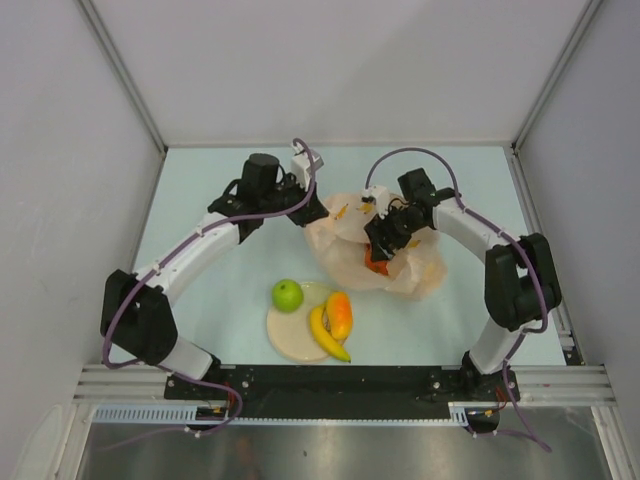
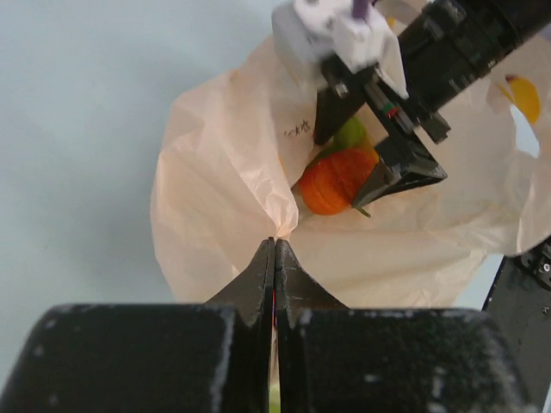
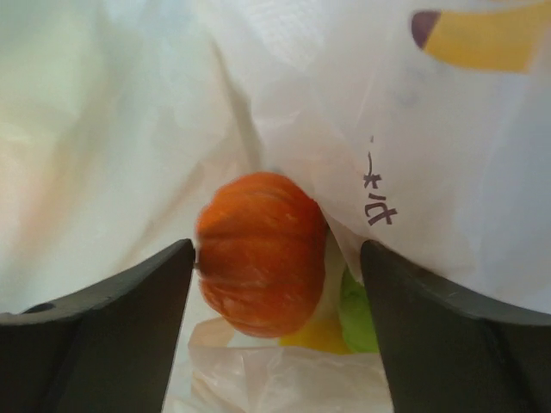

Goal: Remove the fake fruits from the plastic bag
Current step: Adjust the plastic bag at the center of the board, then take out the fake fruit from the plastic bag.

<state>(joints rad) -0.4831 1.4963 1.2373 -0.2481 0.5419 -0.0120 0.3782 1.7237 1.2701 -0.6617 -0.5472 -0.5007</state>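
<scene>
The plastic bag [image 1: 420,268] lies crumpled at mid-table, its mouth toward the left arm. My left gripper [image 1: 316,212] is shut on the bag's edge [image 2: 275,245]. My right gripper [image 1: 379,250] is open inside the bag mouth, its jaws either side of the red-orange tomato-like piece [image 3: 258,254]. The left finger touches the piece and the right finger stands apart behind bag film. A green apple [image 3: 357,314] and a yellow lemon [image 3: 325,335] lie deeper in. The left wrist view shows the piece [image 2: 331,182] between the right fingers [image 2: 405,168]. The grape bunch is hidden.
A round beige plate [image 1: 285,340] sits near the front. On or beside it are a green apple [image 1: 287,294], a banana [image 1: 328,337] and a mango [image 1: 339,313]. White walls enclose the table on three sides.
</scene>
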